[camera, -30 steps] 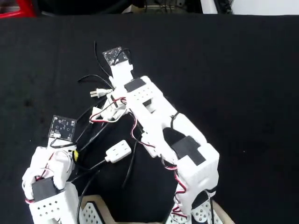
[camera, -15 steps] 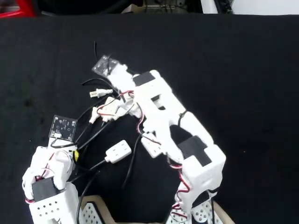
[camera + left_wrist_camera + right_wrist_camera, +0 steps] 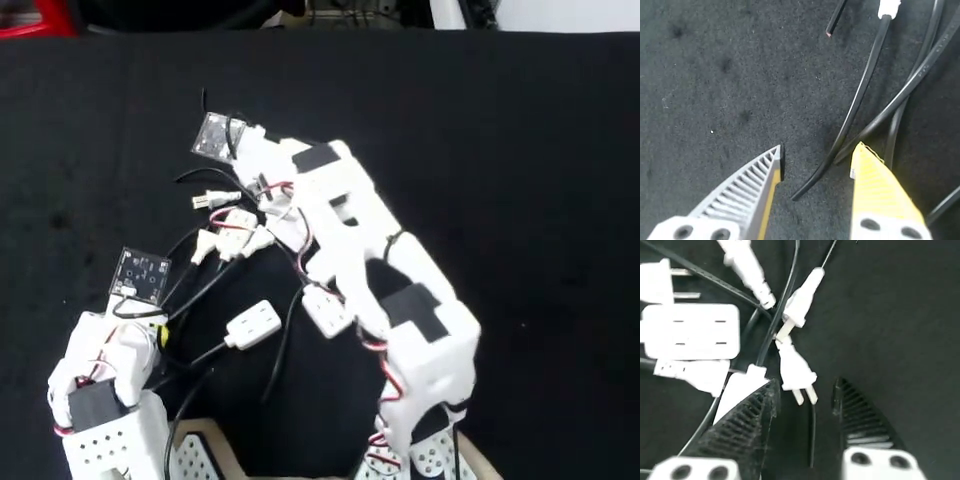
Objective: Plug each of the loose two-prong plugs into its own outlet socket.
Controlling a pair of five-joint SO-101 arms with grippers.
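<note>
Black cloth table [image 3: 520, 200], cords [image 3: 860, 95] tangled at the front. Left gripper [image 3: 819, 148] spread, empty, over the cords. Right gripper [image 3: 806, 386] spread above the outlet block [image 3: 690, 332] and, just beside it, a white two-prong plug [image 3: 796, 371] lying on the cloth. Risk: closing jaws pinch a neighbouring cord along with the plug, dragging the tangle and skewing the prongs off the slots.

Table cloth [image 3: 520, 150]: black. Cords [image 3: 860, 95]: black. Outlet block [image 3: 690, 332]: white. Plugs [image 3: 797, 372] beside it: white. Left gripper [image 3: 817, 150]: one finger grey, ribbed; one yellow. Right gripper [image 3: 807, 383]: black, ribbed.
</note>
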